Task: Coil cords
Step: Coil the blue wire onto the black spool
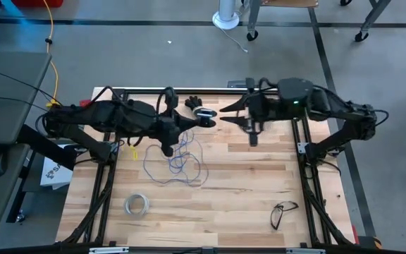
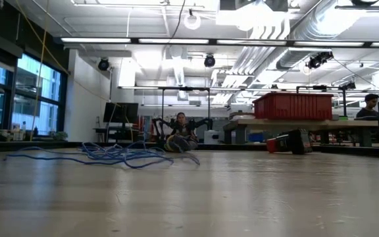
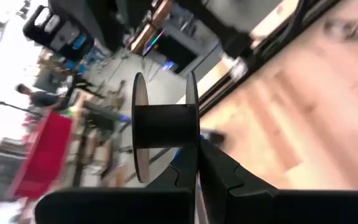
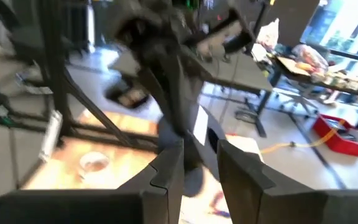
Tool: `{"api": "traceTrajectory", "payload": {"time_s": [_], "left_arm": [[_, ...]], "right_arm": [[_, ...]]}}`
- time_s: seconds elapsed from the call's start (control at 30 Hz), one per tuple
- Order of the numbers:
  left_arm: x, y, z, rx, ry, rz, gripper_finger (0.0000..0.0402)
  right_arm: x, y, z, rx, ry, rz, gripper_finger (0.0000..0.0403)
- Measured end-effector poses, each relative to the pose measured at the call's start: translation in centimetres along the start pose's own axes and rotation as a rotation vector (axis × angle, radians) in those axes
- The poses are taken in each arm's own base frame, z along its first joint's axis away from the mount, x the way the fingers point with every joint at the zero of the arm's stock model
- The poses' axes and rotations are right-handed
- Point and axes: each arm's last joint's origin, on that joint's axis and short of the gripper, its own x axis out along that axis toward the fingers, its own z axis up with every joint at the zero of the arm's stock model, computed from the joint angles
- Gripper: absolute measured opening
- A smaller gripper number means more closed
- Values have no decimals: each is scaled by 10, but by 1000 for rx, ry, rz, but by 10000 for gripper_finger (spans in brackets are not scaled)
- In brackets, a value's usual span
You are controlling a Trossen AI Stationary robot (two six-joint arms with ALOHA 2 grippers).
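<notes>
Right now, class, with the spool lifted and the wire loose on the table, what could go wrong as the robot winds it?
1. The left hand pinches the spool only by one flange edge, so it may twist or slip out.
2. The blue wire lies in overlapping loops on the table; pulling could tighten them into a knot.
3. The right hand sits very close to the spool, so the hands might collide.

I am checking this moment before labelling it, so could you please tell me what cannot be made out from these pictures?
- Whether the wire is attached to the spool: too thin in the high view, absent from the left wrist view.
- Both arms: out of frame in the low view.
- The small black object at the table's far edge: too small to identify.
</notes>
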Motion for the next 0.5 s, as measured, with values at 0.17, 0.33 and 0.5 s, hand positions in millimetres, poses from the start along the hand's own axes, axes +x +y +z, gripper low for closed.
{"api": "traceTrajectory", "payload": {"time_s": [0.17, 0.33, 0.5], "left_arm": [[1, 0, 0, -105, -47, -66, 0], [-1, 1, 0, -119, -57, -69, 0], [1, 3, -3, -125, -52, -68, 0]], "right_arm": [[14, 1, -7, -70, 59, -57, 90], [13, 0, -6, -83, 51, -74, 90], [13, 3, -8, -81, 68, -54, 90]]}}
